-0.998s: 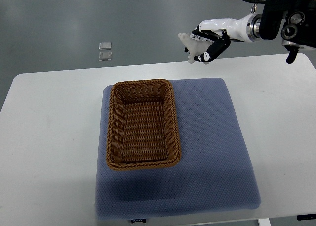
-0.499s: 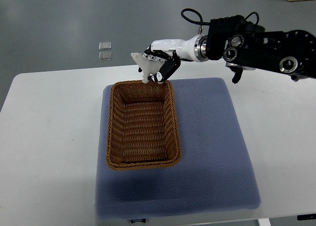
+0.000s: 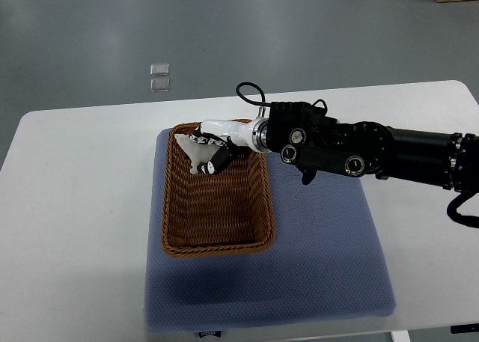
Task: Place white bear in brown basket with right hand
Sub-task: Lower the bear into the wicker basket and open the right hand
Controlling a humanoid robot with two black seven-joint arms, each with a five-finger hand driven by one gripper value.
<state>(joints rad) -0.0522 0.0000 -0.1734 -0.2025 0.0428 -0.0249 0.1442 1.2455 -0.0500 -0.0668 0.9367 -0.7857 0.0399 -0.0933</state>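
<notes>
On the grey floor, up and to the left of the fingers, lie 2 small clear square pieces (image 3: 159, 78), one just above the other. The wide white rectangular table (image 3: 67, 207) carries a blue-grey square fabric mat (image 3: 322, 252). On the left half of this mat stands the brown woven rectangular basket (image 3: 215, 188), its long side running away from the robot.

The small white bear toy (image 3: 194, 153) is above the far left part of the basket, inside the line of its rim. It is held in the right hand (image 3: 209, 149), whose white and black fingers (image 3: 218, 156) are curled around it, so the hand is closed on the toy. I cannot tell if the bear touches the basket floor. Below the fingers, the near part of the basket holds nothing.

To the right of the fingers, the white wrist joins a thick black forearm (image 3: 359, 149), which goes over the mat to the right edge of the picture. A black cable (image 3: 251, 96) makes a loop just behind the wrist.
</notes>
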